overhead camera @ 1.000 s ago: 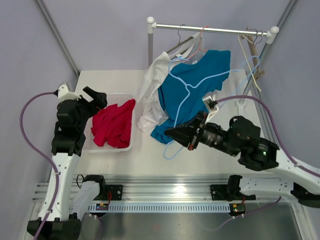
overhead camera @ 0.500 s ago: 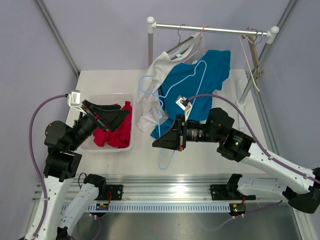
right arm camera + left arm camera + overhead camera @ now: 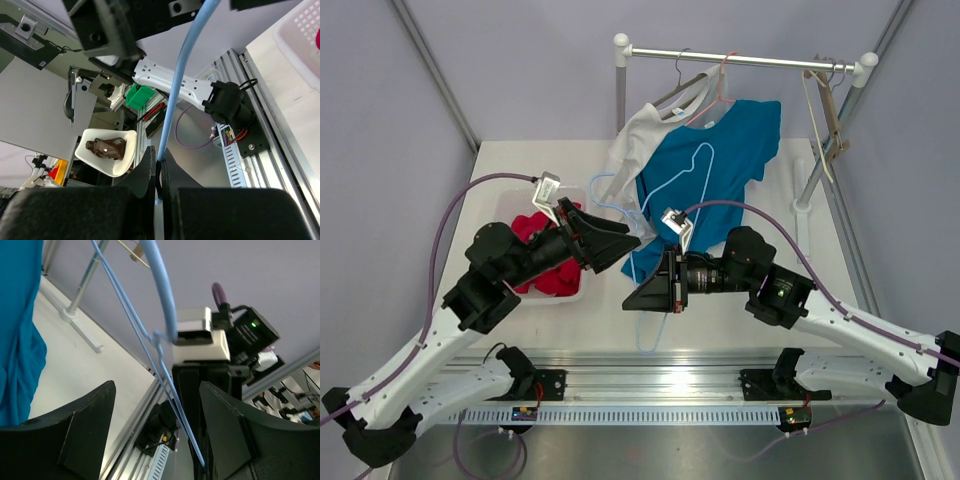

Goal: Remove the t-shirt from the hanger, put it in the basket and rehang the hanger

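The hanger (image 3: 181, 80) was pinched in the closed right gripper (image 3: 632, 297), held up in the air, free of the t-shirt (image 3: 720, 165) draped below the rail (image 3: 750, 60). The left gripper (image 3: 628, 240), mostly open and empty, was closing, likely to take hold of the hanger too.

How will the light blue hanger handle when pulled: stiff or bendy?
Probably light and springy: the light blue hanger is a thin rod, curving above the right gripper pinching it. It may snag, held in the air above the blue t-shirt.
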`<act>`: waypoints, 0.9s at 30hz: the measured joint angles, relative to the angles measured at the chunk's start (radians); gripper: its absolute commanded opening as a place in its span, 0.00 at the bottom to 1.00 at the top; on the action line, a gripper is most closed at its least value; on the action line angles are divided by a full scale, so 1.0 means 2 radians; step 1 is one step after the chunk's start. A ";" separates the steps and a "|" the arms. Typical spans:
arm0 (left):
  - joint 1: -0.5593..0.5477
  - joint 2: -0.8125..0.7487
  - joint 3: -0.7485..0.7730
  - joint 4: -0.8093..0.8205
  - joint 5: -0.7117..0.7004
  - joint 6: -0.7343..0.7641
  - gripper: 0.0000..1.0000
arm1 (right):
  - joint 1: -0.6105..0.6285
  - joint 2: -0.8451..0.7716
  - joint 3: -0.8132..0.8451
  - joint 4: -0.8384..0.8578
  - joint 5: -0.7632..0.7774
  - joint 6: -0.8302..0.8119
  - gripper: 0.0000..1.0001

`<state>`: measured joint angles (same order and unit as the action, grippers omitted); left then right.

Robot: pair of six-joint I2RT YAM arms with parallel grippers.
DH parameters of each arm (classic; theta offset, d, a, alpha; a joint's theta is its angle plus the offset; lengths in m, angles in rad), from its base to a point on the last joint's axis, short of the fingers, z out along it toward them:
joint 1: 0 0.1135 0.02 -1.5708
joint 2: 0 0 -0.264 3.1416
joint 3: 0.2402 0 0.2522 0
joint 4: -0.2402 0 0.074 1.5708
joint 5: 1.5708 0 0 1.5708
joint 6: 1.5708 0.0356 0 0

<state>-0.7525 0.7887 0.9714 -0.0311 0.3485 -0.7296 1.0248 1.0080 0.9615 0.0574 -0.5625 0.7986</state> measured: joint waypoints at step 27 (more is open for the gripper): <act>-0.218 0.089 0.060 0.015 -0.431 0.158 0.00 | 0.073 -0.096 -0.004 -0.169 0.179 -0.046 0.79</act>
<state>-1.1893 0.9665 1.0924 -0.0006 -0.5140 -0.4141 1.1706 0.8169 0.9527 -0.2810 -0.2043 0.7074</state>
